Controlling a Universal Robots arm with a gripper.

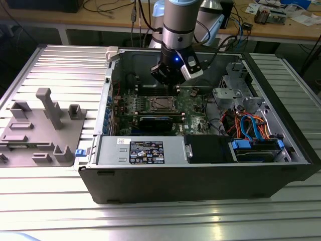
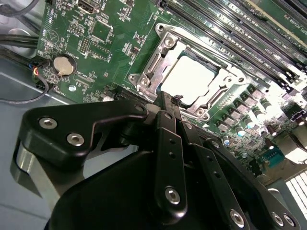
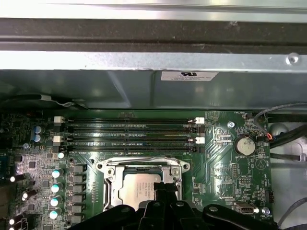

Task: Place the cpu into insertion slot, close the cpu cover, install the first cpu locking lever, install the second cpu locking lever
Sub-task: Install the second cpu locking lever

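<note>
The cpu (image 2: 191, 79) lies seated in the insertion slot (image 2: 158, 60), framed by the closed cpu cover (image 2: 148, 72). The gripper (image 2: 169, 101), fingers pinched together and holding nothing, hovers beside the cover's edge.

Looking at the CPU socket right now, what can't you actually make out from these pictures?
- Near edge of the insertion slot: first wrist view, hidden behind the gripper.
- Locking levers: both wrist views, too thin to tell latched or free.
- cpu surface: second wrist view, washed out by glare.
- Socket detail: exterior view, too small.
</note>
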